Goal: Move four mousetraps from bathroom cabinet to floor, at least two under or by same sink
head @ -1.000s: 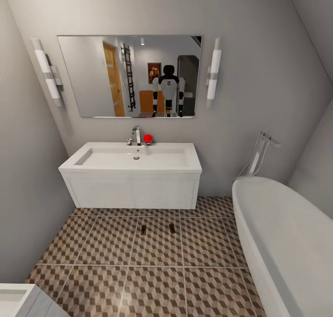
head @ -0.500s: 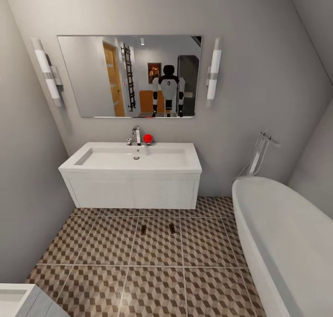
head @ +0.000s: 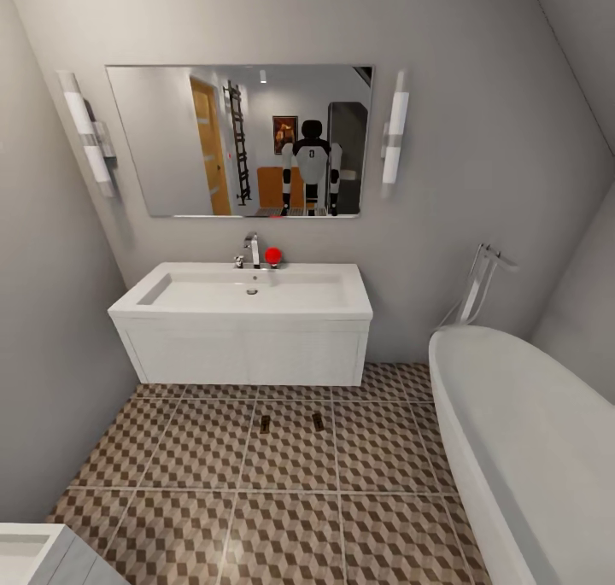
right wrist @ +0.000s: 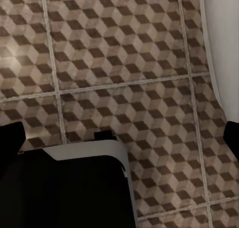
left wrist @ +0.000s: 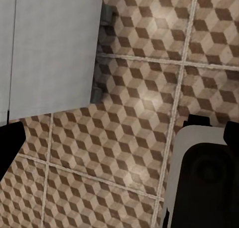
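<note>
Two mousetraps lie flat on the patterned bathroom floor (head: 282,482), one (head: 266,424) left of the other (head: 319,421), a short way in front of the white sink (head: 243,346). Both are small tan boards with dark bars, side by side on the same tile. The mirror (head: 239,141) reflects my body and, behind it, the orange-brown cabinet (head: 272,188). My left gripper (left wrist: 122,138) hangs open over bare tiles, its dark fingertips (left wrist: 11,145) spread wide apart. My right gripper (right wrist: 122,135) is open too, above tiles, holding nothing.
A white bathtub (head: 530,448) fills the right side, with a chrome tap (head: 478,290) behind it. A faucet (head: 252,249) and a red ball (head: 273,255) sit on the basin's back edge. Another white fixture (head: 34,555) is at the near left. My base (left wrist: 204,183) shows below both wrists.
</note>
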`<state>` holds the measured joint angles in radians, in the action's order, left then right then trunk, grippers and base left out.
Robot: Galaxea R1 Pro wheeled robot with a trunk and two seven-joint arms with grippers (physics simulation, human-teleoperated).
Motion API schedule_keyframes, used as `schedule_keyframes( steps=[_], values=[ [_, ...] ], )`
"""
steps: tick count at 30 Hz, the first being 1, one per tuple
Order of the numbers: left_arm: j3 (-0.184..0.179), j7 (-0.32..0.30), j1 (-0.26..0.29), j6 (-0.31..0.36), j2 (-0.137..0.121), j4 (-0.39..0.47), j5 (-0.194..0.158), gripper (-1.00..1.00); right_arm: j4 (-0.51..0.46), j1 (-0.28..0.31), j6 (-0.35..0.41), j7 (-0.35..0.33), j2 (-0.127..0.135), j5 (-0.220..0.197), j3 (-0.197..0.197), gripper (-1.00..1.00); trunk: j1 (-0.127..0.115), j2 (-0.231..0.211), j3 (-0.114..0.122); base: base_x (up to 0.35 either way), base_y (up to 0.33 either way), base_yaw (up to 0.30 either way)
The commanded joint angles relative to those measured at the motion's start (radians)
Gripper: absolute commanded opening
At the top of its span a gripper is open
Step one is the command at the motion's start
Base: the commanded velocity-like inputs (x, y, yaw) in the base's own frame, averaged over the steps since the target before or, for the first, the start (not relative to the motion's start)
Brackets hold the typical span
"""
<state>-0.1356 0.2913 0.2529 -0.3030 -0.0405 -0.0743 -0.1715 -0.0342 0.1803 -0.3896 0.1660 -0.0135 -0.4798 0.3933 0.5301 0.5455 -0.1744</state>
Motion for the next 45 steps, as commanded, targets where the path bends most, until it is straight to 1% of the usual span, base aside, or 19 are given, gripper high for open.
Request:
schedule_keyframes(
  steps=[1, 45],
  values=[
    [-0.009, 0.0, 0.002, -0.007, 0.0, -0.004, -0.009, 1.0, 0.0, 0.001, -0.002, 0.004, 0.0, -0.006, 0.009, 1.0, 0.0, 0.002, -0.002, 0.0, 0.0, 0.0],
    [-0.009, 0.0, 0.002, -0.007, 0.001, -0.004, -0.009, 1.0, 0.0, 0.001, -0.003, 0.004, 0.0, -0.006, 0.009, 1.0, 0.0, 0.002, -0.002, 0.0, 0.0, 0.0]
  ],
)
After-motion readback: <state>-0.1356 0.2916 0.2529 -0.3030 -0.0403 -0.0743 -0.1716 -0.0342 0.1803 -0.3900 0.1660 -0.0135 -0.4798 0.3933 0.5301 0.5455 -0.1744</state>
